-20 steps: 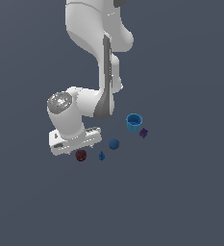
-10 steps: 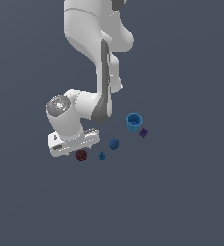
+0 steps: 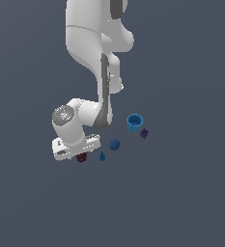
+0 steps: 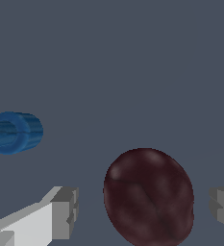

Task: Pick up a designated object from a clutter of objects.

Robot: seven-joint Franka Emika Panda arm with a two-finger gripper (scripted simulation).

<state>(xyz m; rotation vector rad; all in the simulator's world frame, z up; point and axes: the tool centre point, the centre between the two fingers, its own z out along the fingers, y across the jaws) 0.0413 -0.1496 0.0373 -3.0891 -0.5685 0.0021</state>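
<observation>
Arm [image 3: 92, 58]: the white Franka arm bends down from overhead, its wrist low over the grey floor [image 3: 181, 193], hand tipped toward the clutter.
Gripper [image 3: 80, 153]: the fingers are spread wide. In the wrist view one grey pad [image 4: 65, 211] sits on one side of the dark red ball and the other pad [image 4: 223, 206] on the far side, a gap showing at each, neither touching it.
Blue cup [image 3: 134, 122]: upright, open mouth up, well away from the fingers, off toward the exterior view's right.
Dark red ball [image 3: 82, 157]: between the open fingers, mottled maroon, half tucked under the hand in the exterior view; it fills the space between the pads in the wrist view [image 4: 149, 197].
Blue ball [image 3: 114, 144]: near the fingers, between them and the cup.
Purple cube [image 3: 144, 133]: just beside the cup, furthest from the fingers.
Tiny blue piece [image 3: 102, 157]: just beside the fingers, the ball's closest neighbour; the wrist view shows it as a ribbed blue spool shape [image 4: 15, 132] lying beyond one pad.
</observation>
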